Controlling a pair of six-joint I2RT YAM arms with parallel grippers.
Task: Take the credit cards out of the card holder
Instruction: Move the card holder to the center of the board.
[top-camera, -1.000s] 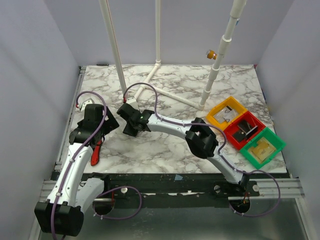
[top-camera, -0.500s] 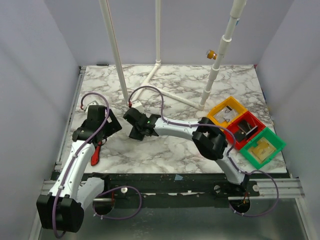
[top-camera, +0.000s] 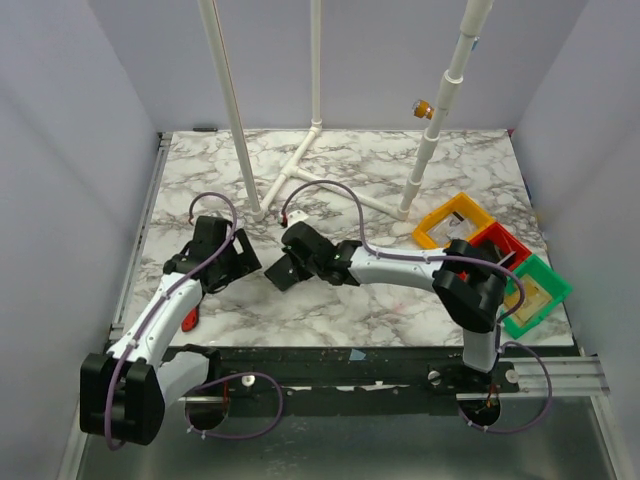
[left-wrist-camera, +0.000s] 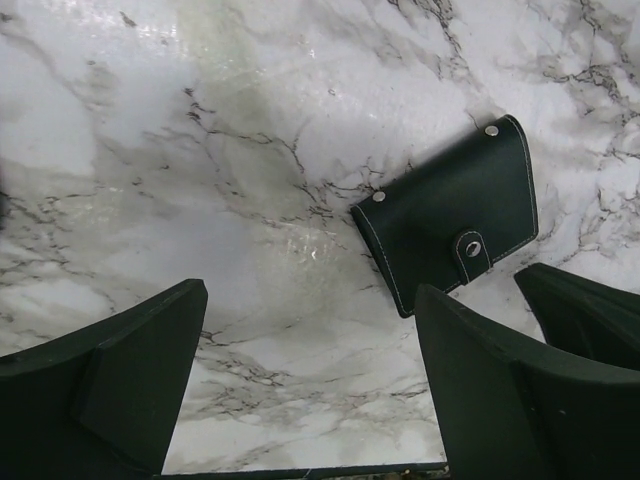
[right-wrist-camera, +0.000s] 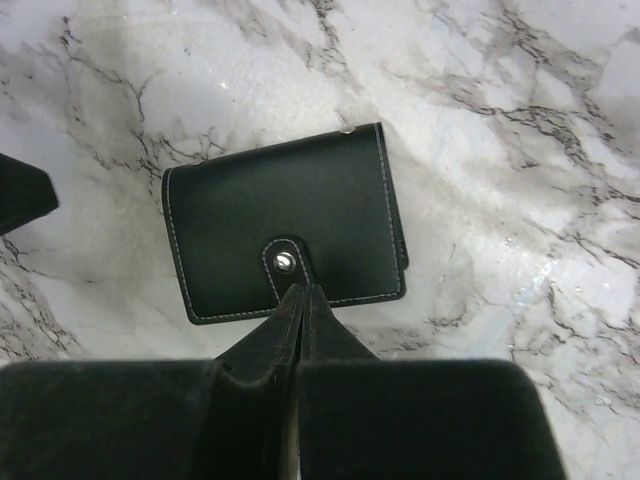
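Top external view, items listed near to far.

1. Left arm, near left. My left gripper (left-wrist-camera: 310, 300) hangs low over the marble table (left-wrist-camera: 150, 150). Its fingers (left-wrist-camera: 120, 380) are spread wide, with only bare marble between them. A small red item (top-camera: 190, 320) lies on the table beside this forearm.

2. Right arm, reaching from the near right to left of centre. My right gripper (right-wrist-camera: 300, 292) has both fingers pressed flat together. The tips meet at the near edge of the card holder, just below its snap tab (right-wrist-camera: 287, 262). I cannot tell whether the tab's end is nipped between them.

3. Card holder (right-wrist-camera: 285, 220). It is black with pale stitching, folded closed with the tab snapped down. It lies flat on the marble left of centre, between my two grippers and just beside the left gripper's inner finger.

4. Bins, right side of the table. The yellow bin (top-camera: 440, 222), red bin (top-camera: 505, 240) and green bin (top-camera: 545, 290) touch in a diagonal row, partly behind my right elbow.

5. White pipe frame (top-camera: 300, 170). It sits at the far middle, with uprights rising out of view.
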